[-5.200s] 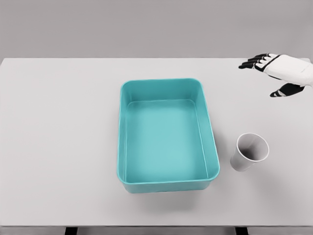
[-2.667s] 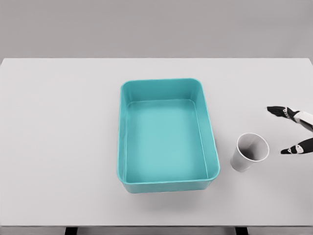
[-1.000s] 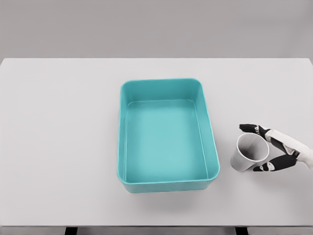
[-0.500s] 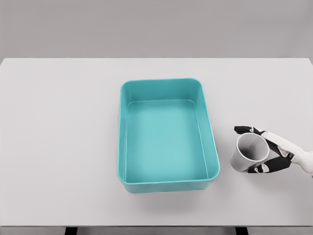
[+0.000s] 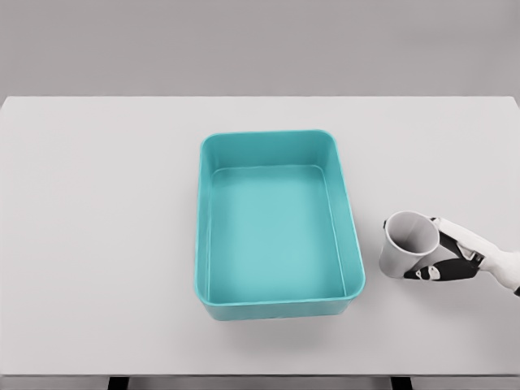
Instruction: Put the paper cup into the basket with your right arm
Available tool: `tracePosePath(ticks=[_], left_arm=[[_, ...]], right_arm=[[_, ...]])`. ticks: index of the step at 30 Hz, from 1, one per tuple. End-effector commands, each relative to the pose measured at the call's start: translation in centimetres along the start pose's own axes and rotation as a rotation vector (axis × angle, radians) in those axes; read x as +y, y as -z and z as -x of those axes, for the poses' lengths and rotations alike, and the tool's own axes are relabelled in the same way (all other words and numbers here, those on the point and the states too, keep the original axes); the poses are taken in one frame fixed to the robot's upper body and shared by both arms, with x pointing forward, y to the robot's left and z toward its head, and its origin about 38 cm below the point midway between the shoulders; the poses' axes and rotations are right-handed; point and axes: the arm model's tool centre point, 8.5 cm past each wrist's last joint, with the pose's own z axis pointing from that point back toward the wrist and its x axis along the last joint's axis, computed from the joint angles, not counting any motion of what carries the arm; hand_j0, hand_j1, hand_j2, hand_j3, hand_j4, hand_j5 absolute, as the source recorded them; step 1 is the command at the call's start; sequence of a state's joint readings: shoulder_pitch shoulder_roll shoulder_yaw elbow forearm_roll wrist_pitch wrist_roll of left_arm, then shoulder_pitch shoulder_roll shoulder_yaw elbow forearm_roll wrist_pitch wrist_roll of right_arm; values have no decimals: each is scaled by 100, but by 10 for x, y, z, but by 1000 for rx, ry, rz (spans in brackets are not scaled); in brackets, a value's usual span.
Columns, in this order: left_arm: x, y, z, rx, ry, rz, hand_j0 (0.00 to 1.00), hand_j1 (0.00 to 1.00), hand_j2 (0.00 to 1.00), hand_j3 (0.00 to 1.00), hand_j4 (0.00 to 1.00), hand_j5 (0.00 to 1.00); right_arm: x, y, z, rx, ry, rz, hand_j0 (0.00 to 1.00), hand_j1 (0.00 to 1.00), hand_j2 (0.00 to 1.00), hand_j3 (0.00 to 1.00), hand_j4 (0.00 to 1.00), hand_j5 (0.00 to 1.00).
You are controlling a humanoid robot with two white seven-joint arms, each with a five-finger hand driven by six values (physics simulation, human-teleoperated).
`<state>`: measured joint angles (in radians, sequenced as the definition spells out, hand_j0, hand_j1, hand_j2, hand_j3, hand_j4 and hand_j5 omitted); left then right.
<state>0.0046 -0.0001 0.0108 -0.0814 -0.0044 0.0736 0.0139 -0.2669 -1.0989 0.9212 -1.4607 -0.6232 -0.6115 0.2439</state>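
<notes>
One desk (image 5: pixel 106 244) fills the head view, pale grey and seen from above. On it stands one basket (image 5: pixel 204 244), a teal rectangular tub with rounded corners and upright walls, its longer sides running away from the camera. It sits a little right of the desk's middle line and nothing lies inside it.

There is one paper cup (image 5: pixel 405 245), white, just to the right of the basket's near right corner, with a narrow strip of desk showing between the two. The cup is tilted: its open mouth leans up and toward the camera and slightly right, so the dark inside is visible, while its narrower base points down and left toward the basket. Whether the base touches the desk cannot be told.

One robot hand (image 5: pixel 447 252) is in view, the right one, coming in from the right edge on a white forearm. It is closed around the cup from the right side. Dark fingertips (image 5: pixel 426 273) press against the cup's lower wall below the rim, and another finger lies along the far side of the rim, so the cup is pinched between them. The palm sits close behind the cup's mouth.

The left arm does not show anywhere in the view. In all, the view holds one basket, one cup and one hand on one desk.
</notes>
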Motion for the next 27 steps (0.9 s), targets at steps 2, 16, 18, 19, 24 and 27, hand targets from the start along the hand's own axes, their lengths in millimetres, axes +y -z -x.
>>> tracePosePath(ticks=[2,16,18,19,24,27], left_arm=[[0,0,1,2,0,0,100,100,100,100,100,100],[0,0,1,2,0,0,100,100,100,100,100,100],[0,0,0,0,0,0,100,100,100,100,100,100],[0,0,0,0,0,0,100,100,100,100,100,100],[0,0,1,2,0,0,100,100,100,100,100,100],[0,0,0,0,0,0,100,100,100,100,100,100]], right_arm=[[-1,0,-1,-3,3,6,68,68,68,68,68,68],[-3,13,-6,-50,21,55,65,65,65,65,65,65],[-6,16,-9,-66,29,69,65,65,65,65,65,65],[-7,17,-9,-70,38,76,65,65,65,65,65,65],[-14,21,-14,-96,59,107,65,65,65,65,65,65],[-16,29,-19,-127,64,121,65,65,65,65,65,65]])
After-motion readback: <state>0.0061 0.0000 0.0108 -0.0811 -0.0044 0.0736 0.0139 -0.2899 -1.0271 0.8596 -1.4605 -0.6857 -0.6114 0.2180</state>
